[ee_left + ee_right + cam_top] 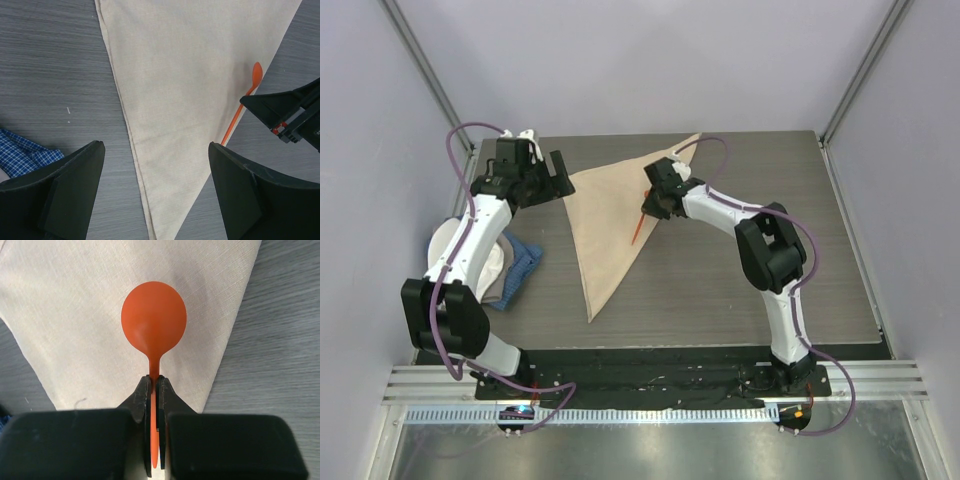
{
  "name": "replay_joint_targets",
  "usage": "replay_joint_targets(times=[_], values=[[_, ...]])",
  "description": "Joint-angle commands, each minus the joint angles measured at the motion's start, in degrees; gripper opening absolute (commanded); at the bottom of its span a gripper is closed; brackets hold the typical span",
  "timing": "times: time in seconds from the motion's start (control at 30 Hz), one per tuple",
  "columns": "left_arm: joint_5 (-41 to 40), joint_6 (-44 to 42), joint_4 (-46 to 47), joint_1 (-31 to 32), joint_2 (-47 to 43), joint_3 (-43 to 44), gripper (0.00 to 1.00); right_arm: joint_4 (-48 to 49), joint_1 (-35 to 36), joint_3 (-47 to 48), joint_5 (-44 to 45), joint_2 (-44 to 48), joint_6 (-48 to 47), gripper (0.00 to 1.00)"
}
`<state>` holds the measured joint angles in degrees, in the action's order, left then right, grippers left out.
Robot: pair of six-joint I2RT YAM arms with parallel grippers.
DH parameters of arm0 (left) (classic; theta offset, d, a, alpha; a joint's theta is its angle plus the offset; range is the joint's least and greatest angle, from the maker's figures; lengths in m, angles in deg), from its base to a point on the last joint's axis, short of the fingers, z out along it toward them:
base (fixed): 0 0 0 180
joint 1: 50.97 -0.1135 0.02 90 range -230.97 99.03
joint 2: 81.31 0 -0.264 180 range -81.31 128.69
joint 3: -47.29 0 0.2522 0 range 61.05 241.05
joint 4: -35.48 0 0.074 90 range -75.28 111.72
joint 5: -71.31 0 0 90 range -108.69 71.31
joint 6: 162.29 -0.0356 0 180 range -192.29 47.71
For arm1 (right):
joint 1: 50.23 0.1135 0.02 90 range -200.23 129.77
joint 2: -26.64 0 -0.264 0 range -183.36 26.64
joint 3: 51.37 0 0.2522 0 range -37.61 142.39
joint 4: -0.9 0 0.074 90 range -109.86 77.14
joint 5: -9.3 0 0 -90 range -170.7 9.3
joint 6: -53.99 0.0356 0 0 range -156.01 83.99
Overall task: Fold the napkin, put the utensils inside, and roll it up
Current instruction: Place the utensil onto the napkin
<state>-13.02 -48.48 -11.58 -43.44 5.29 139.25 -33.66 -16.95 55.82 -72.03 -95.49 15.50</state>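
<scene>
Right hand (pixel 155 385) pinches the orange spoon (pixel 153 317) by its handle over the right edge of the folded napkin (pixel 610 215), mid frame on the desk (pixel 740 300), so I can lay it inside; my left hand (pixel 155 150) hangs spread wide.

a lab test cell: bare white walls (pixel 620 60), aluminium posts (pixel 420 60), grey table (pixel 720 290).

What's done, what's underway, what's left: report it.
Done: napkin lies folded into a triangle. In hand: right gripper is shut on the spoon over the napkin's edge; left gripper open. Left: release spoon, roll up.
</scene>
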Motion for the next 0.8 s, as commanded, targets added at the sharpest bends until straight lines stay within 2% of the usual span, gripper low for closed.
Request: replay_joint_targets(times=[0.0, 0.13, 0.4, 0.6, 0.67, 0.77], values=[[1.6, 0.7, 1.3, 0.2, -2.0, 0.4, 0.89, 0.0, 0.3, 4.4, 5.9, -0.5, 3.5, 0.01], [2.0, 0.8, 1.2, 0.2, -1.9, 0.4, 0.9, -2.2, 0.2, 6.6, 8.5, -2.1, 4.3, 0.01], [2.5, 1.1, 1.2, 0.2, -2.0, 0.4, 0.89, -3.4, 0.2, 7.3, 7.1, -4.9, 7.7, 0.01], [2.6, 1.1, 1.2, 0.3, -1.9, 0.5, 0.89, -3.5, 0.2, 7.5, 6.9, -5.8, 6.9, 0.02], [2.7, 1.0, 1.1, 0.2, -1.9, 0.4, 0.89, -3.5, 0.2, 7.5, 6.5, -6.0, 6.9, 0.05], [2.6, 1.1, 1.2, 0.2, -1.8, 0.5, 0.9, -3.5, 0.3, 7.6, 5.7, -6.2, 6.9, 0.17]])
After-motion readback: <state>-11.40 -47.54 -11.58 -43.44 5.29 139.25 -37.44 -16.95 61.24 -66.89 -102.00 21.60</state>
